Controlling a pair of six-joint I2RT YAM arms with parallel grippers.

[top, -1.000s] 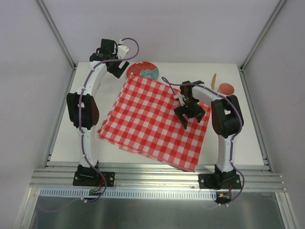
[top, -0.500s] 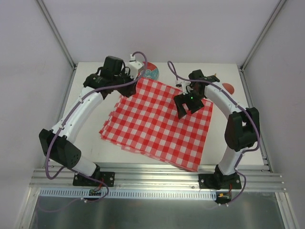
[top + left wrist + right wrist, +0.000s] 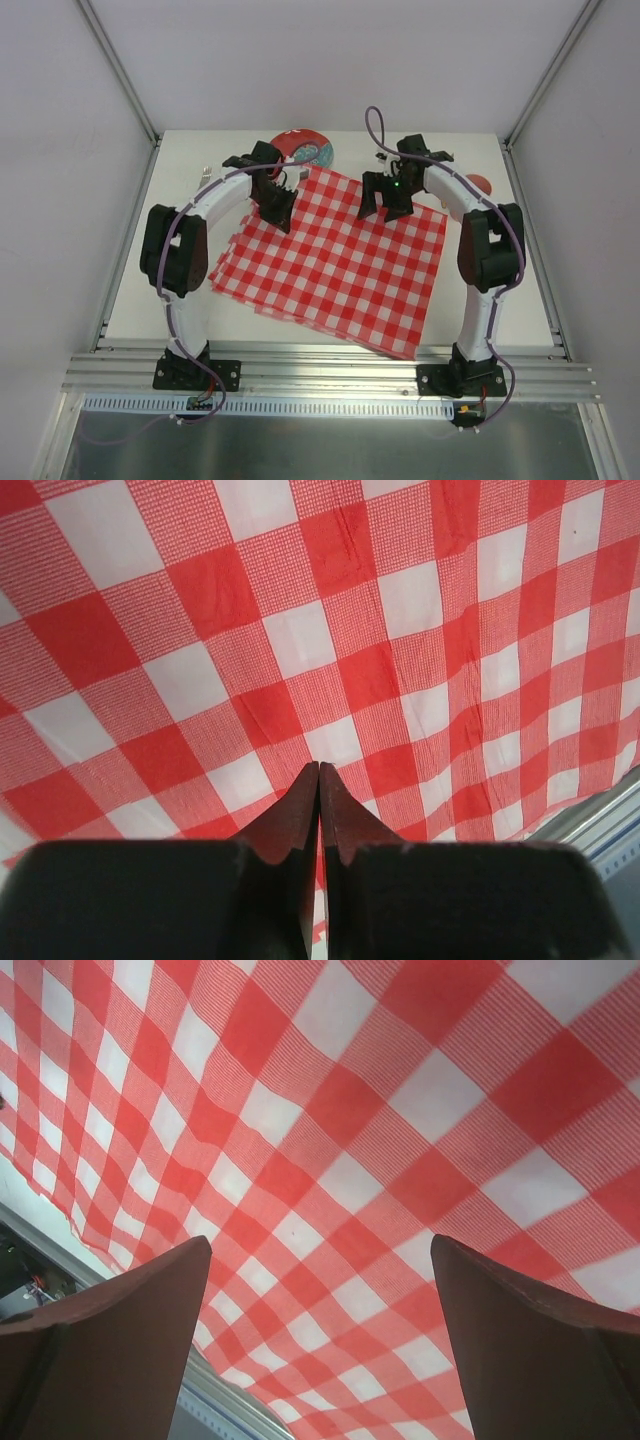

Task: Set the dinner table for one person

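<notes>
A red-and-white checked cloth (image 3: 340,260) lies skewed on the white dinner table (image 3: 525,290). My left gripper (image 3: 283,215) is over the cloth's far left part, shut, with its fingertips pressed together just above the checks (image 3: 319,770). I cannot tell whether any fold is pinched. My right gripper (image 3: 385,210) hangs open over the cloth's far right part, and only cloth (image 3: 330,1140) shows between its spread fingers (image 3: 322,1245).
A red plate with a teal pattern (image 3: 308,148) sits at the far edge, partly behind the left arm. A small red round dish (image 3: 481,184) lies beyond the right arm. A grey utensil (image 3: 205,177) rests at the far left. Aluminium rails (image 3: 330,375) border the near edge.
The left arm swung from left of the plate onto the cloth's far left part, and its gripper shut. The right gripper moved toward the cloth's far edge and stayed open.
</notes>
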